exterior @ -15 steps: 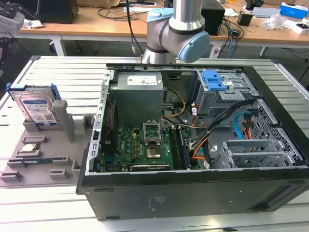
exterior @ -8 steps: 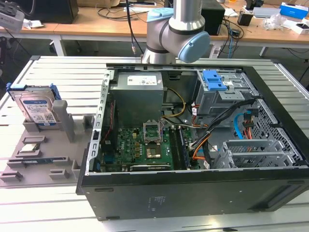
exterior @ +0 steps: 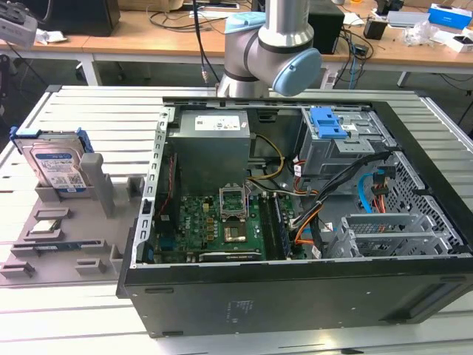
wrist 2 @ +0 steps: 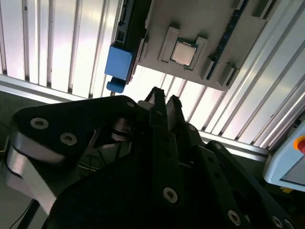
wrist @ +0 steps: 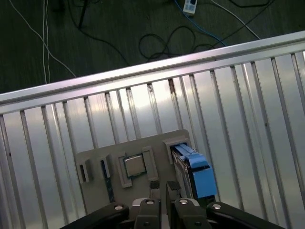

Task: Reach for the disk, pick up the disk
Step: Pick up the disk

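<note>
Slatted metal table (wrist: pixel 228 95) beneath me. The grey holder (wrist: pixel 114 152) sits under the gripper (wrist: pixel 163 187), which is clenched and empty. The disk (wrist: pixel 193 167) stands on edge in that holder, below and just beside my fingertips, thin edge facing up.

Place: robotics lab or workshop (hardware work, plainly)
Rig: arm (exterior: pixel 270 52) at a slatted metal table (exterior: pixel 96 111)
Work: opened PC case (exterior: pixel 295 296), grey parts fixture (exterior: pixel 81 222)
Behind: wooden benches (exterior: pixel 148 41) cluttered with boxes (exterior: pixel 449 15)
Floor: loose cables (wrist: pixel 162 45), a power strip (wrist: pixel 190 7)
</note>
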{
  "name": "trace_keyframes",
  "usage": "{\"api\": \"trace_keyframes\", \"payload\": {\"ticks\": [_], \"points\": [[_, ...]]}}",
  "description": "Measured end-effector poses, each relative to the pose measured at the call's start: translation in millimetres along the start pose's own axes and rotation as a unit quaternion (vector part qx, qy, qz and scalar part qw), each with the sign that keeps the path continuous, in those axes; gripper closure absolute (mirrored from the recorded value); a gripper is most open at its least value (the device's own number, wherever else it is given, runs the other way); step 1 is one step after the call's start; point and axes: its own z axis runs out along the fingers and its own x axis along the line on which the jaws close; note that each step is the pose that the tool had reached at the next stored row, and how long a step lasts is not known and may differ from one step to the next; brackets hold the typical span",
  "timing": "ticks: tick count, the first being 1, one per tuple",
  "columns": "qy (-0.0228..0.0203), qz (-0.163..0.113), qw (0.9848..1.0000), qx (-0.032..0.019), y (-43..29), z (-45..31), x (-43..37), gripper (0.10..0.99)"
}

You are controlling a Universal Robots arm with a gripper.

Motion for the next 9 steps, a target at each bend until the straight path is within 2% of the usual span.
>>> {"api": "trace_keyframes", "payload": {"ticks": [1,2,3,4,7,9], "points": [[0.0000,0.000,1.0000,0.0000,0.0,0.0,0.0,0.851],[0.0000,0.000,1.0000,0.0000,0.0,0.0,0.0,0.792],[0.0000,0.000,1.0000,0.0000,0.0,0.0,0.0,0.729],[0.0000,0.000,1.0000,0.0000,0.0,0.0,0.0,0.604],[0.0000,0.000,1.0000,0.0000,0.3,0.0,-1.3,0.604],[0.0001,-0.001,1.0000,0.0000,1.2,0.0,-8.2,0.604]]}}
